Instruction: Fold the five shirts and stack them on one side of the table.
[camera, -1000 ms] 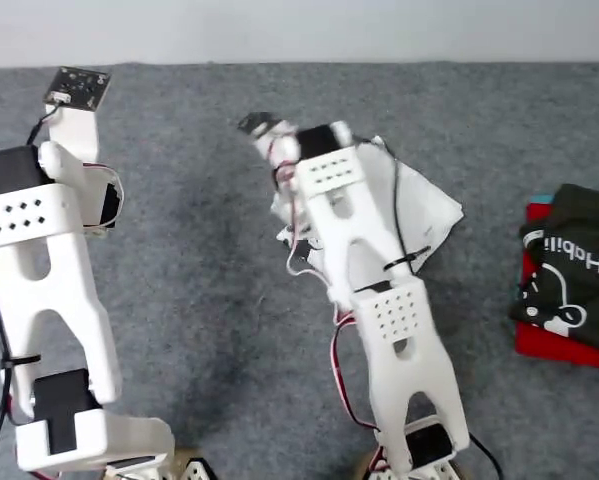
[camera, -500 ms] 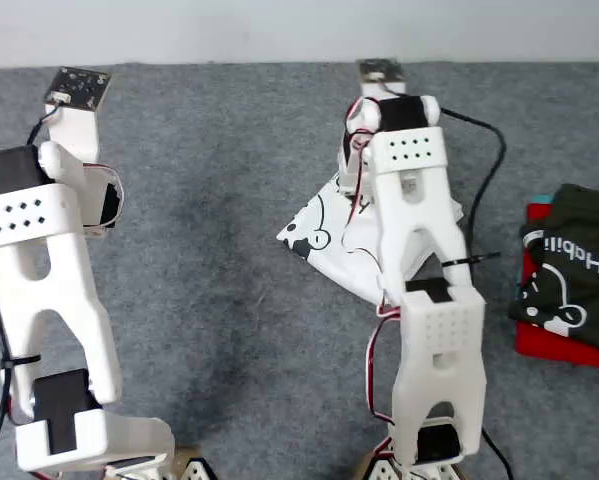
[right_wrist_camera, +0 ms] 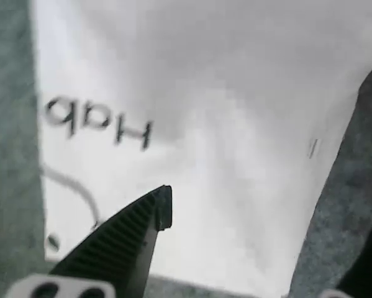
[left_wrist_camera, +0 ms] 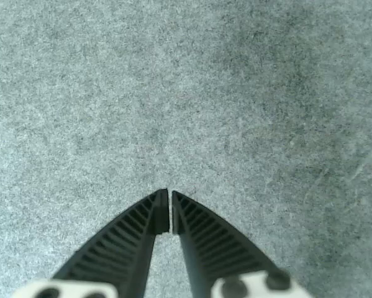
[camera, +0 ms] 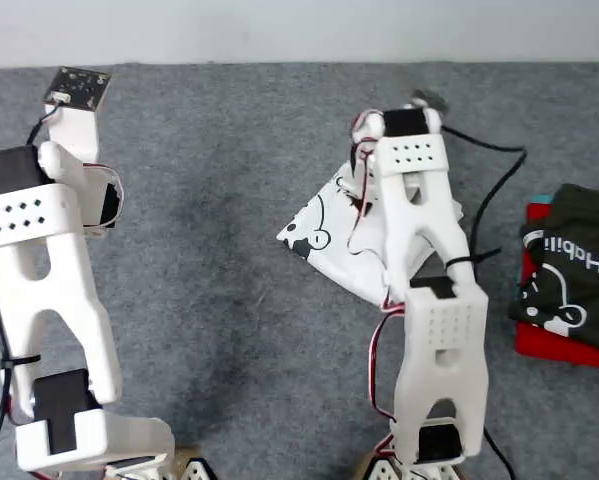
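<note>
White shirt folded, black cartoon print showing.

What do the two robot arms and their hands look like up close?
The left arm and right arm are white plastic shells, each with a patch of small holes, joined by black motor blocks. Red, white and black cables run along the right arm. The left hand and right hand have black, tapering, ridged fingers.
</note>
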Motion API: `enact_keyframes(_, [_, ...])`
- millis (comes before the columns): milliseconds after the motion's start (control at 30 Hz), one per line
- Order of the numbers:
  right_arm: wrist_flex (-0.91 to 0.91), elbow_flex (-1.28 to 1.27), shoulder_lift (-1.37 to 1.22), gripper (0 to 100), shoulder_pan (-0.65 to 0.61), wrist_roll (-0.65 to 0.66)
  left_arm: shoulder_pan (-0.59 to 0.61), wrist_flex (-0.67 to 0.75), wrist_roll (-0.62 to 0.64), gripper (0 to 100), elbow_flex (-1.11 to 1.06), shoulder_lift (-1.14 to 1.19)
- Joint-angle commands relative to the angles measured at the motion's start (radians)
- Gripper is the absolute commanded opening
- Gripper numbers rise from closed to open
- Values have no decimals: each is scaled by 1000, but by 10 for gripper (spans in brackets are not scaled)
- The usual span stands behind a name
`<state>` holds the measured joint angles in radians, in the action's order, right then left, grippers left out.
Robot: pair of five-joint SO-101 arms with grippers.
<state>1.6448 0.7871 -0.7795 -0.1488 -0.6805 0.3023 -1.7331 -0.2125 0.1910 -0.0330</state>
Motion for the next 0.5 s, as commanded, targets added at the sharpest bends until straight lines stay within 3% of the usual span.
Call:
enact_keyframes(0, [-59,6,-48,457,27,-20,-2,-20,-2,17,8,-49])
enact_keyframes(300, [-131,6,-216,453,21,-72,-2,-21,0,17,8,-51])
enact_keyframes(367, [-127,8,-223,409,27,-74,-2,-21,0,17,8,-51])
enact_keyframes(467, [-125,8,-223,262,31,-71,-2,-21,0,17,8,-51])
